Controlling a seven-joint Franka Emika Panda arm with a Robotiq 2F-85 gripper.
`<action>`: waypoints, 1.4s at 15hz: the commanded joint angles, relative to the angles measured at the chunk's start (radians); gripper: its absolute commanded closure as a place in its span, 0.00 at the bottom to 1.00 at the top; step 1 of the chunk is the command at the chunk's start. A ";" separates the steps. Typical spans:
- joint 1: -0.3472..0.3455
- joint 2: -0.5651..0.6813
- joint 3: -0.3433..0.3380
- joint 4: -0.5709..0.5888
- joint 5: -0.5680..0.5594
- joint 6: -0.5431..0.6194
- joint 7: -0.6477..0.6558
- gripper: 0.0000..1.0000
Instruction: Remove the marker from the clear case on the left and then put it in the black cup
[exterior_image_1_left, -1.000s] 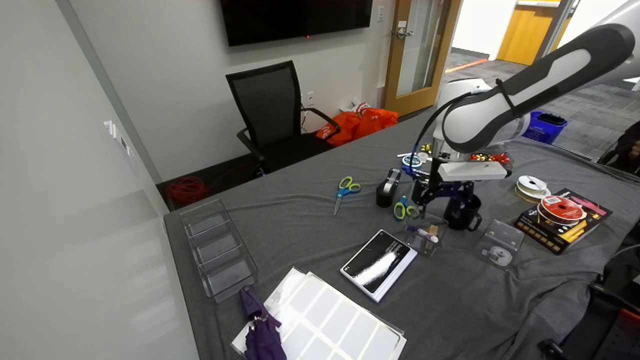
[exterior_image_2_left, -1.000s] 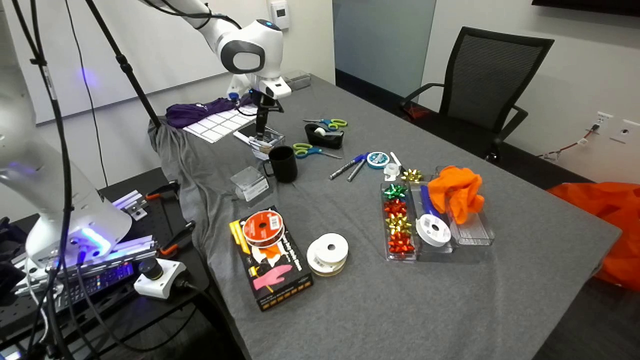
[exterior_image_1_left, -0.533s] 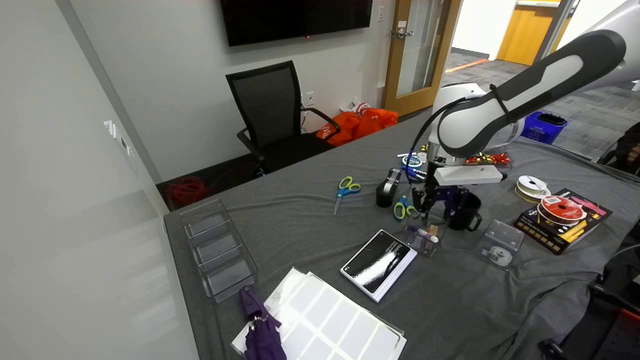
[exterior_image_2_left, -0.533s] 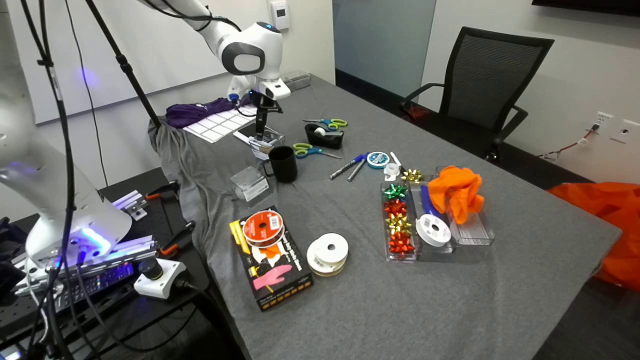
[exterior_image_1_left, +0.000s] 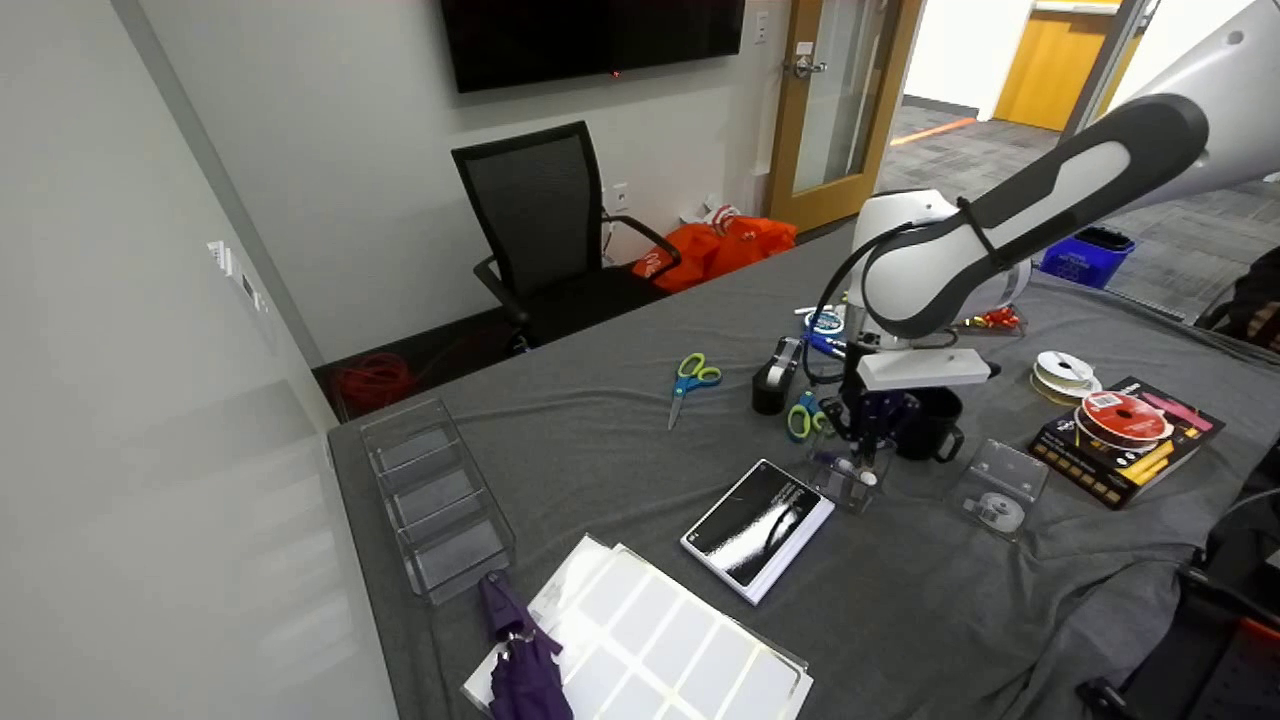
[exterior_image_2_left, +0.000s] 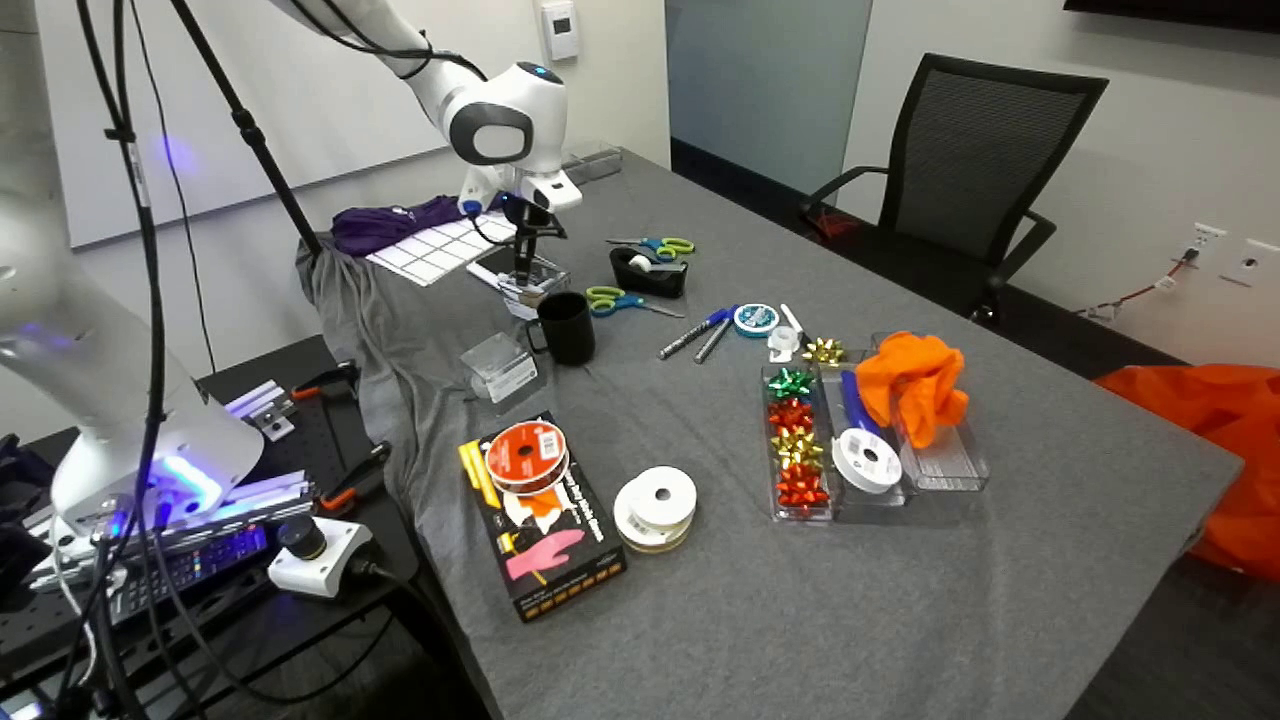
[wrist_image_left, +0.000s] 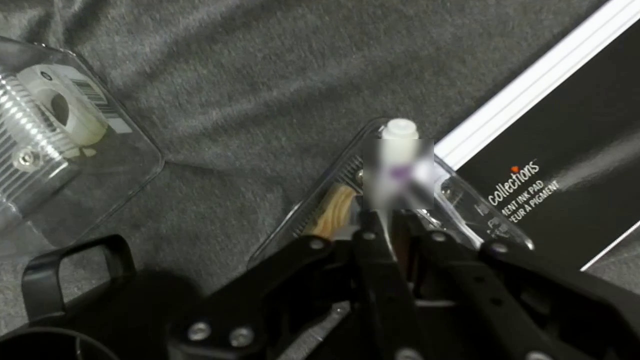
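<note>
Arm (exterior_image_1_left: 1090, 175) showing white, dark grey panels (exterior_image_1_left: 1185, 130) curving above gripper (wrist_image_left: 385, 219). Black cable (exterior_image_1_left: 866, 251) looping beside gripper, white block (exterior_image_1_left: 922, 369) jutting just above it. Silver screws (wrist_image_left: 241, 336) dotting gripper's black links (wrist_image_left: 272, 285). White base (exterior_image_2_left: 215, 430) glowing blue, well apart from gripper.

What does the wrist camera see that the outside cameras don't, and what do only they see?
Only the wrist view: words you can read on the ink pad, like "collections".
Only the exterior views: the chair, scissors and the tape dispenser, each in both.
All share: the cup, the clear case and the ink pad itself. The marker shows in an exterior view and the wrist view; otherwise I can't make it out.
</note>
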 joint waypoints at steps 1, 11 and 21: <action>0.025 0.047 -0.008 0.027 0.000 0.040 0.020 0.87; 0.042 0.057 -0.011 0.011 -0.009 0.074 0.014 0.72; 0.043 0.047 -0.018 0.002 -0.018 0.055 0.014 0.96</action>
